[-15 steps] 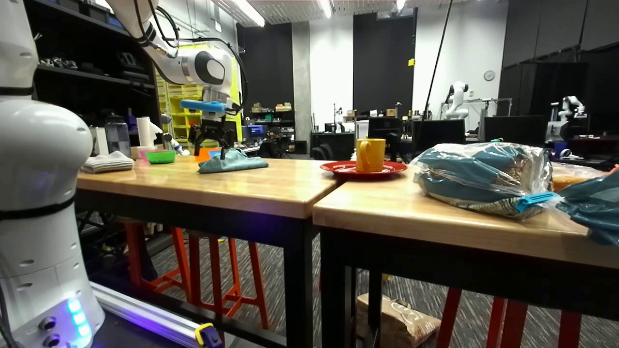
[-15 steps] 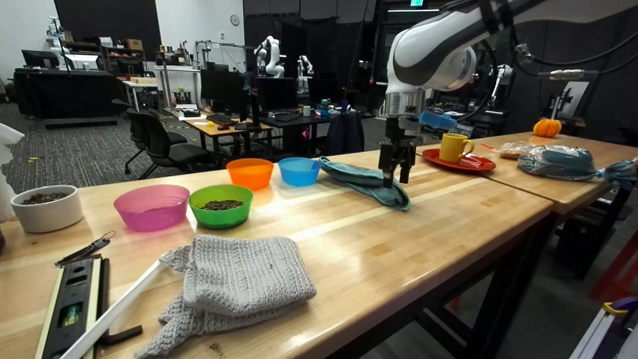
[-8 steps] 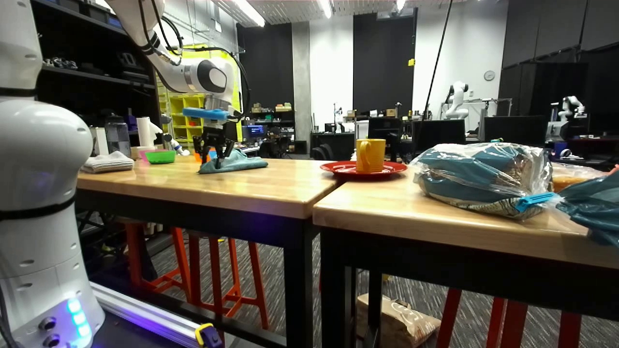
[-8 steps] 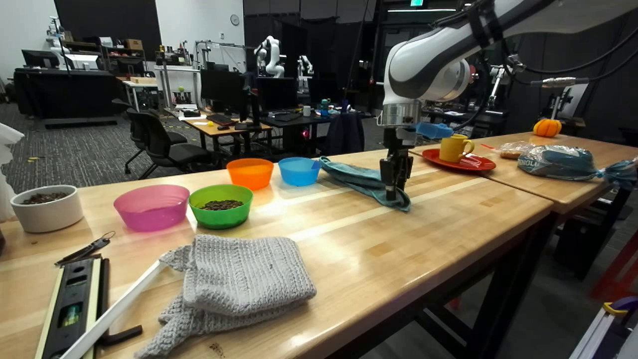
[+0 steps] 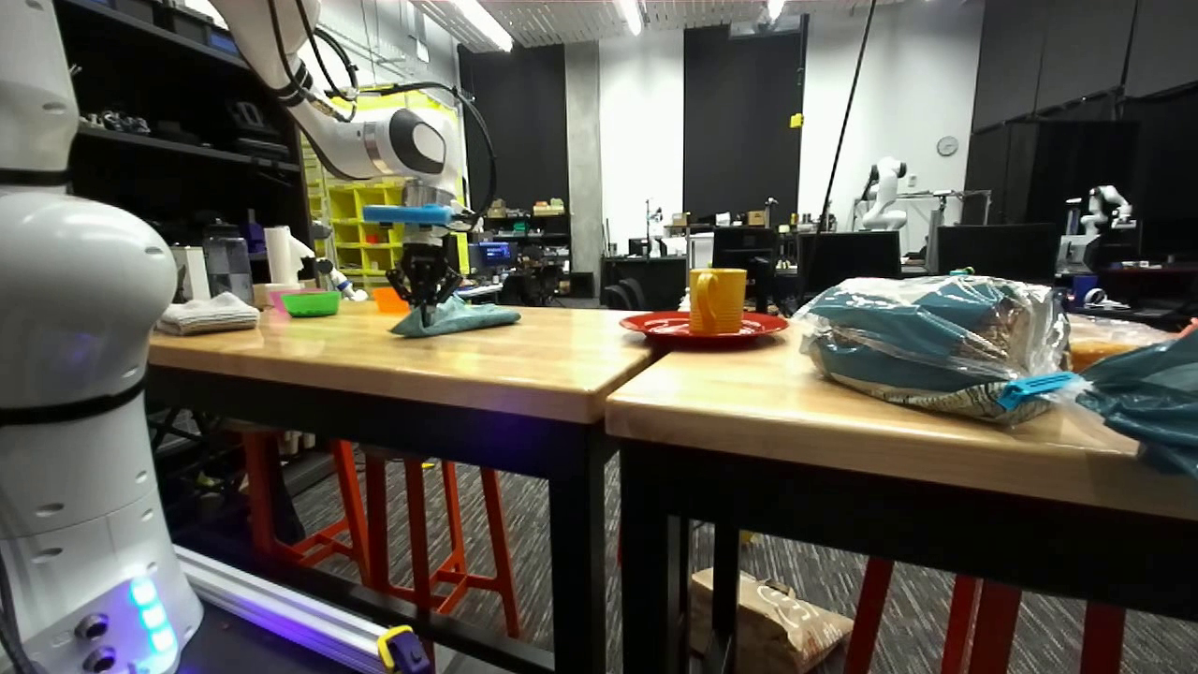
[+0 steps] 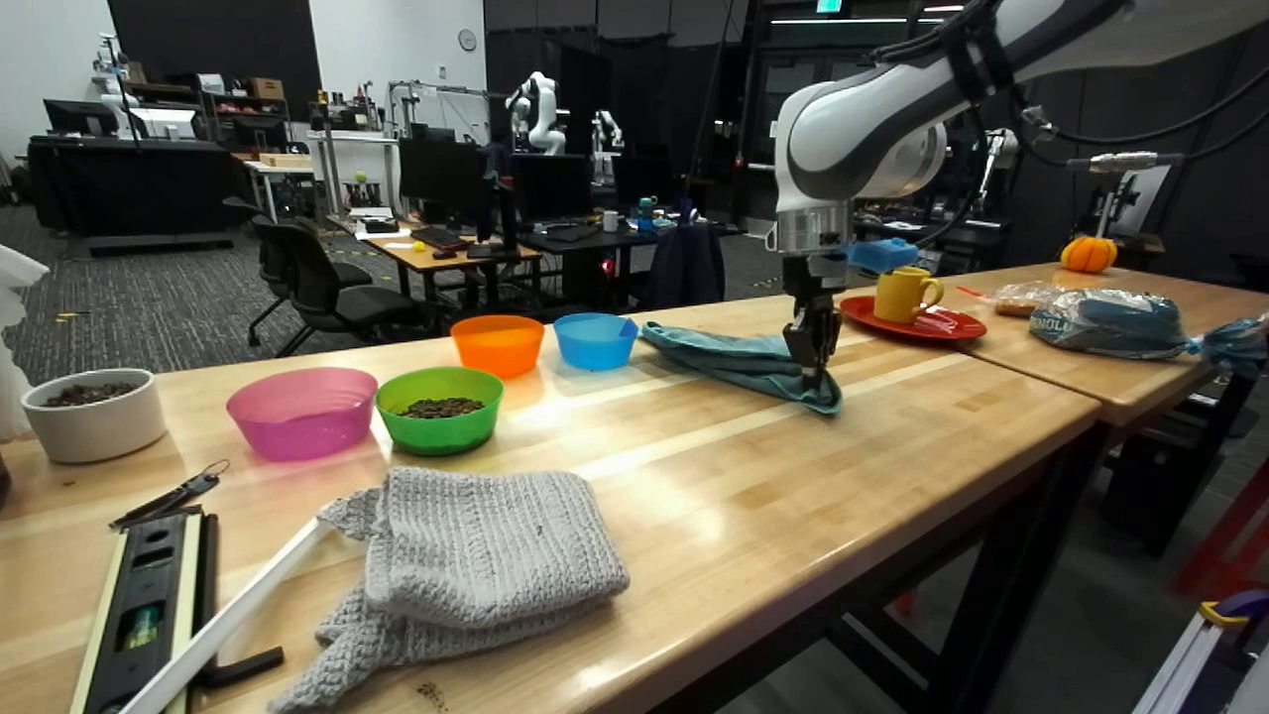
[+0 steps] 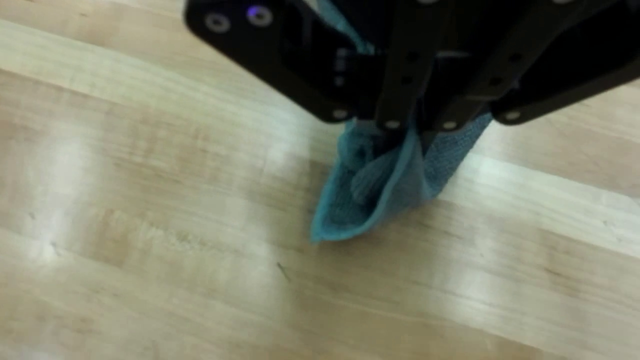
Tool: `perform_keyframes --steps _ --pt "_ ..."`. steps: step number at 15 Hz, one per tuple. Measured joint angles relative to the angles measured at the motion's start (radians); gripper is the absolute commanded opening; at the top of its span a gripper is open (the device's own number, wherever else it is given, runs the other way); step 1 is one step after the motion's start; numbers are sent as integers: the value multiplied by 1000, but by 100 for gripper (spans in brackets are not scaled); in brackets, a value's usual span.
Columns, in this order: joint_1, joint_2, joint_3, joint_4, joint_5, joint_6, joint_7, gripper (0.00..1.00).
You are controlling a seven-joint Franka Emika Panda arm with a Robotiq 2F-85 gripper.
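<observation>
— What lies here?
— A teal cloth (image 6: 739, 359), gathered on the wooden table (image 6: 714, 516), one end pinched in the black gripper (image 6: 814, 380), a blue bowl (image 6: 595, 343) near its other end.
— The trick?
— Probably firm pressure on a deep fold and slow movement, lest it slip.

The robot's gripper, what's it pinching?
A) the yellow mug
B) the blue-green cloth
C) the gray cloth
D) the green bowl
B: the wrist view shows the gripper closed on the blue-green cloth, which bunches up where it is squeezed.
</observation>
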Motion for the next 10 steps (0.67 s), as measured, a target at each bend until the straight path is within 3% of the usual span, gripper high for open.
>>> perform_keyframes --steps 10 --pt "-64 -94 -78 -71 -82 -108 -7 2"
